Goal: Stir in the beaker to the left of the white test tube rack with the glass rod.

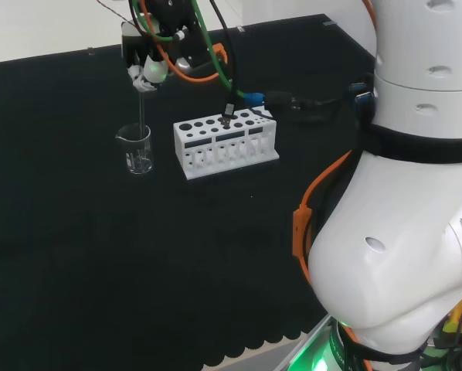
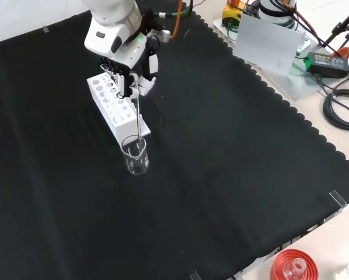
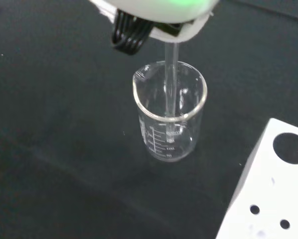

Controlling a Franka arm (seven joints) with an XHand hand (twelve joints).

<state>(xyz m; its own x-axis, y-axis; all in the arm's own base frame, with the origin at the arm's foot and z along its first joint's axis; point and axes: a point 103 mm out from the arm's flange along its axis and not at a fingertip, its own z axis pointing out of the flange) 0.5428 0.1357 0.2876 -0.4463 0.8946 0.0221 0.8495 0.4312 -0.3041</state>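
Head view puts my hand (image 1: 150,69) directly above the beaker (image 1: 137,149), which stands just left of the white test tube rack (image 1: 225,144). The glass rod (image 1: 142,116) hangs nearly upright, its lower end inside the beaker. I judge the fingers curled, pinching the rod's top, ready for circling.

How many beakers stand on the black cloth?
1. The beaker stands left of the white test tube rack in the head view, with the glass rod in it, held by the hand. Other clear glassware may be hard to see.
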